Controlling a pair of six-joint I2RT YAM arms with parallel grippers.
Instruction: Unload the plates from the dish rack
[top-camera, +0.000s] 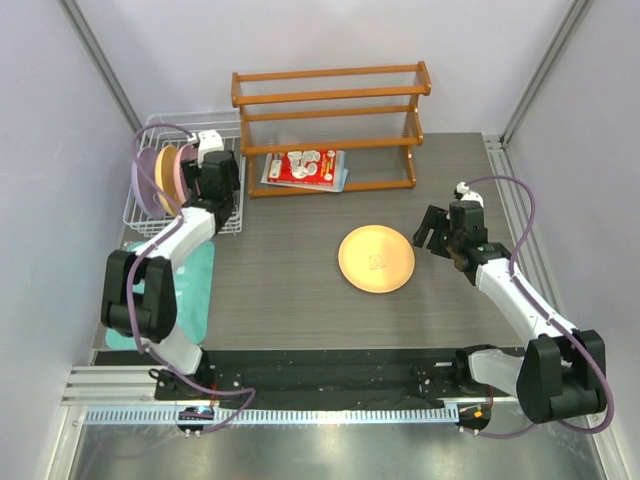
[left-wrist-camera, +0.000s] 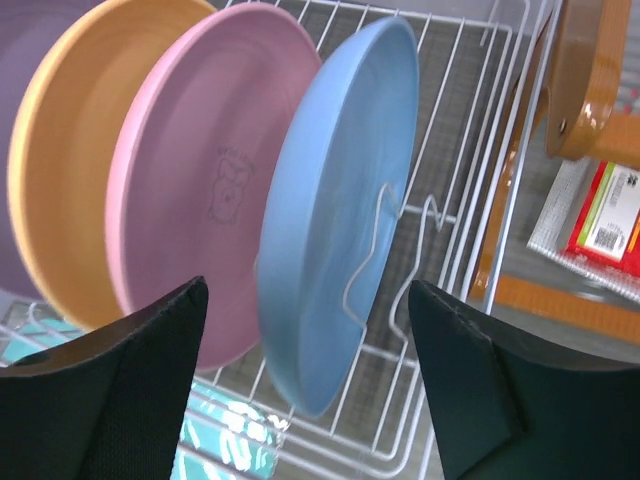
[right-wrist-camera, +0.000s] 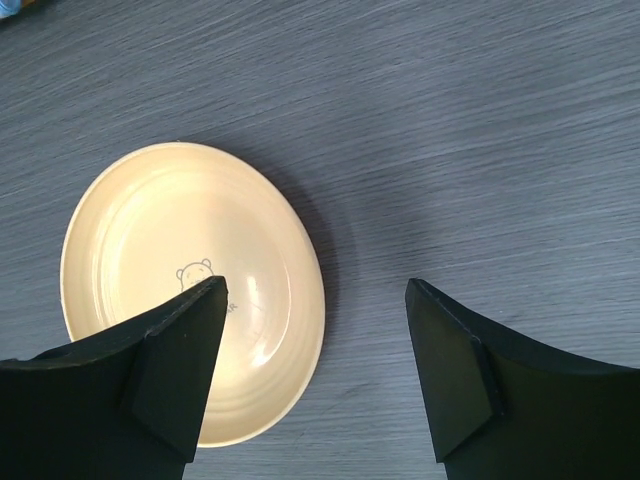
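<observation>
The white wire dish rack (top-camera: 133, 205) at the back left holds four plates on edge: lavender (top-camera: 143, 180), yellow-orange (top-camera: 165, 178), pink (top-camera: 179, 168) and, in the left wrist view, light blue (left-wrist-camera: 340, 200). My left gripper (top-camera: 203, 170) is open at the rack. In its wrist view the jaws (left-wrist-camera: 305, 330) stand on either side of the blue plate's lower edge without touching it; the pink plate (left-wrist-camera: 200, 170) and the orange plate (left-wrist-camera: 90, 150) stand behind. A second yellow-orange plate (top-camera: 376, 259) lies flat mid-table. My right gripper (top-camera: 432, 232) is open and empty just right of it (right-wrist-camera: 315, 330).
A brown wooden shelf (top-camera: 330, 100) stands at the back, just right of the rack, with a red-and-white packet (top-camera: 305, 167) under it. A teal cloth (top-camera: 190, 290) lies in front of the rack beside the left arm.
</observation>
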